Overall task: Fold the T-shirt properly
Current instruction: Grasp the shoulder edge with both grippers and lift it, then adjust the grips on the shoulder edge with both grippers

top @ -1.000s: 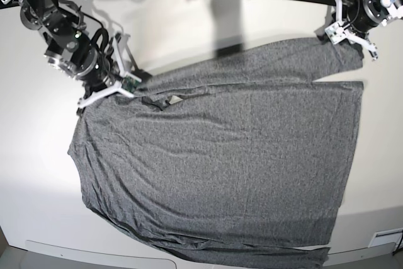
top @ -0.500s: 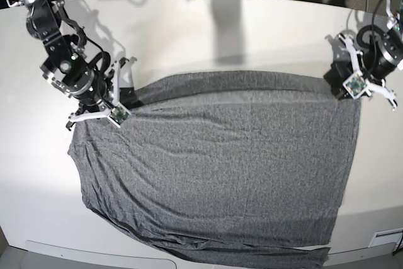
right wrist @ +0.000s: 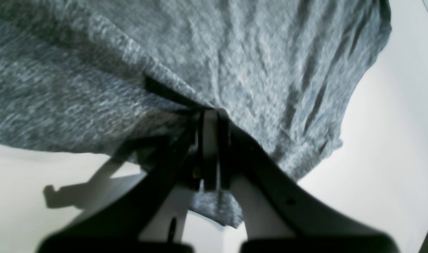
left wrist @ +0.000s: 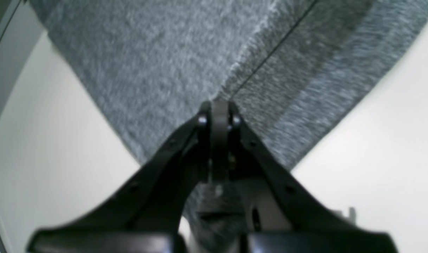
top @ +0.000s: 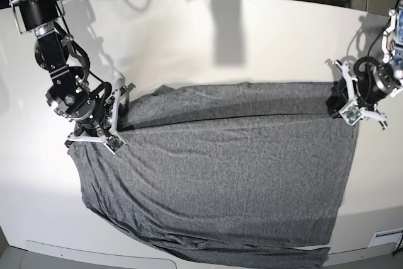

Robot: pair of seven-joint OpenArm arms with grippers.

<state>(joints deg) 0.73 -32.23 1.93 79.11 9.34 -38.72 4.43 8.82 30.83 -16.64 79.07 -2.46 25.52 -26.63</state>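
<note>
While the T-shirt (top: 220, 174) lies spread across the white table (top: 208, 36), its far edge is folded over toward the near side, forming a darker band along the top. Both claws are closed on cloth — the left gripper (top: 345, 106) pinches the fold's end on the base view's right, the right gripper (top: 101, 131) pinches the end on that view's left. From each wrist view the fingers meet with grey knit caught between them (left wrist: 219, 109) (right wrist: 210, 116). The shirt's near hem reaches the table's front edge.
</note>
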